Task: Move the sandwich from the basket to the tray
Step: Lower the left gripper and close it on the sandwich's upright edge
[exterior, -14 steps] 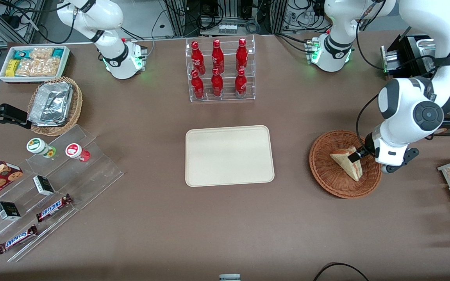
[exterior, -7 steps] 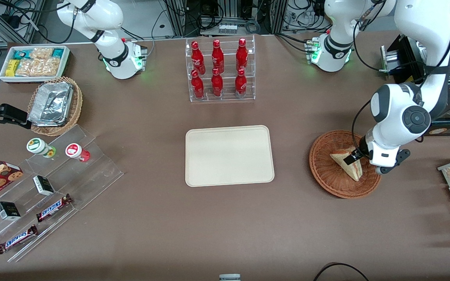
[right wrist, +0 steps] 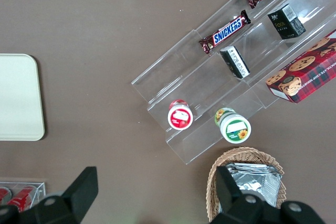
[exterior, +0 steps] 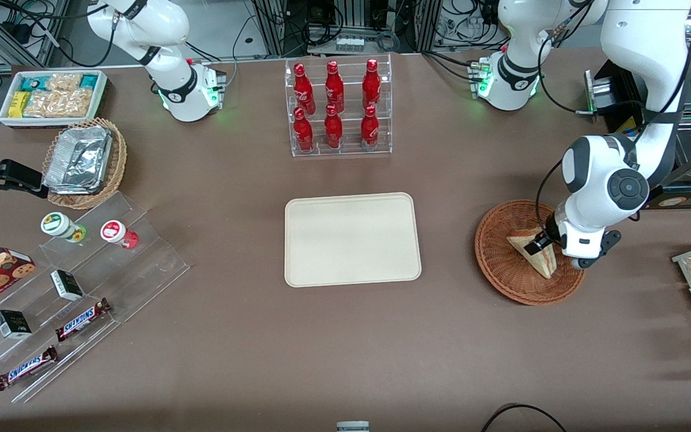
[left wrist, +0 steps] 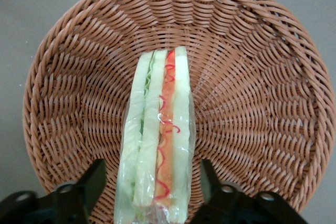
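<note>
Now, gripper (exterior: 540, 243) seen above basket (exterior: 501, 273), at working arm's end of table. Sandwich (left wrist: 157, 145) stood on edge in basket, cut edge with red and green layers turned up toward wrist camera. Long axis judged running straight out from between fingers (left wrist: 92, 182), one finger flanking each bread face. Fingers spread wider than wedge; contact not confirmed. Tray (exterior: 351, 239) lies well apart, toward parked arm's end; bare surface shown.

I saw the gripper (left wrist: 152, 195) over the basket (exterior: 504, 273), its matt black plastic fingers (left wrist: 92, 184) flanking the sandwich (left wrist: 157, 140), which wore glossy clear film. The basket was rough woven wicker; the tray (exterior: 351, 239) looked smooth, matt cream.
</note>
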### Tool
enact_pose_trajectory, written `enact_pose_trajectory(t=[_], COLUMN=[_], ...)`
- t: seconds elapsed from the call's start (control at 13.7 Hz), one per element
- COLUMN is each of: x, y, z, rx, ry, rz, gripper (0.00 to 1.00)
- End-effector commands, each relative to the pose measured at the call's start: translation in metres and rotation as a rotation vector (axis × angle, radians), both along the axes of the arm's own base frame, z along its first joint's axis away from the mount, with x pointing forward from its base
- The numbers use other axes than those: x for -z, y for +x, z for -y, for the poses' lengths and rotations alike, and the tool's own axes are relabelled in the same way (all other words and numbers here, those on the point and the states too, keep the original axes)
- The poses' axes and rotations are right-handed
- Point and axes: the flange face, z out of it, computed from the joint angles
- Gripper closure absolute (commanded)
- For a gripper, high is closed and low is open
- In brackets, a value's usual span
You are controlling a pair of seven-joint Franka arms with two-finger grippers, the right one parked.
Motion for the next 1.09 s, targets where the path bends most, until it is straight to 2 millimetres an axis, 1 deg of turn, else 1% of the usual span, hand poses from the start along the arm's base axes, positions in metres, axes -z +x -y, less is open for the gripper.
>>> enact_pose_trajectory(t=[0.0, 0.15, 0.29, 0.58, 0.66, 0.8, 0.95, 1.02], x=[0.0, -0.006, -0.022, -0.071, -0.084, -0.09, -0.094, -0.097], y=[-0.001, 0.001, 0.01, 0.031, 0.034, 0.031, 0.024, 0.021], z=[0.001, 0.002, 0.006, 0.021, 0.036, 0.069, 0.111, 0.135], rx=[-0.036, -0.036, -0.022, 0.071, 0.119, 0.182, 0.264, 0.325], ry=[-0.001, -0.001, 0.003, 0.009, 0.003, -0.003, -0.011, -0.015], rz=[0.013, 0.013, -0.011, -0.073, -0.082, -0.087, -0.08, -0.073], gripper=[1.0, 1.0, 1.0, 1.0, 1.0, 1.0, 1.0, 1.0])
